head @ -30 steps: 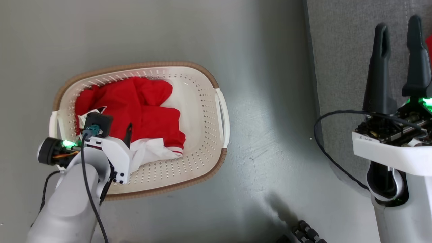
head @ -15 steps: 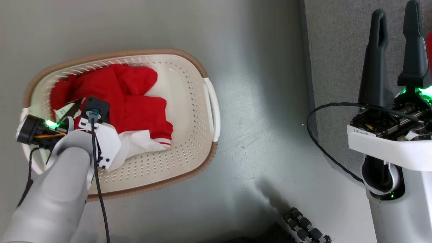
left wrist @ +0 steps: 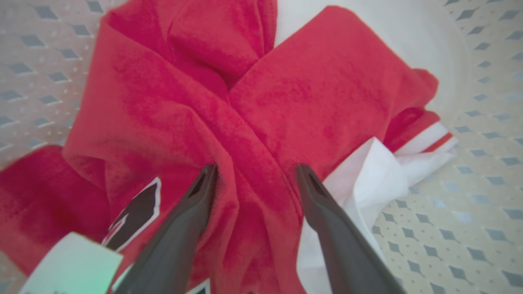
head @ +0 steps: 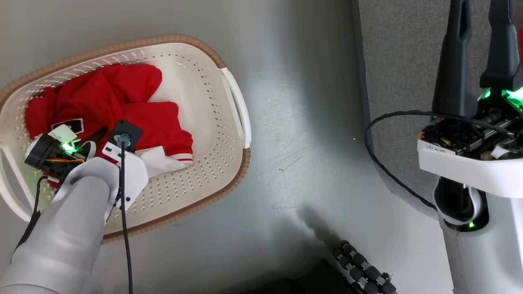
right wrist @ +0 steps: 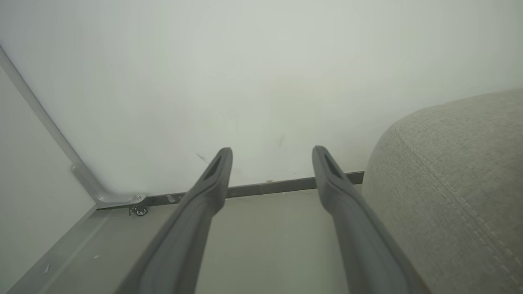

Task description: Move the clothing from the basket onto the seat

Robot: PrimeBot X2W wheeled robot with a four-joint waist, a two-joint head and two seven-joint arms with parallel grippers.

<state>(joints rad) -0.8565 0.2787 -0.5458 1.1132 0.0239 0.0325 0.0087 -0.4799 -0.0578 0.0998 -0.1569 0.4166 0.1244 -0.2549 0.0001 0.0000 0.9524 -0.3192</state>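
The basket [head: 229, 102] stands on the floor at the left, cream with a brown rim. The clothing [head: 110, 94] lies bunched in it, red with white trim and a white tag. My left arm reaches down into the basket. In the left wrist view my left gripper [left wrist: 256, 173] is open, and its fingertips [left wrist: 206, 179] rest on either side of a raised fold of the clothing [left wrist: 286, 90]. My right gripper [head: 476, 24] is open and empty, its fingers pointing up over the grey seat [head: 400, 61]. The seat [right wrist: 457, 188] rounds off at the right of the right wrist view.
Bare grey floor [head: 302, 134] lies between the basket and the seat. A black cable [head: 380, 163] loops off my right wrist. A dark ridged part [head: 361, 265] sits at the bottom edge. The right wrist view faces a pale wall with a dark baseboard [right wrist: 261, 188].
The head camera has moved, so the basket sits further left and up in the picture. Relative to the basket, my left wrist has gone toward its middle and lower onto the clothing.
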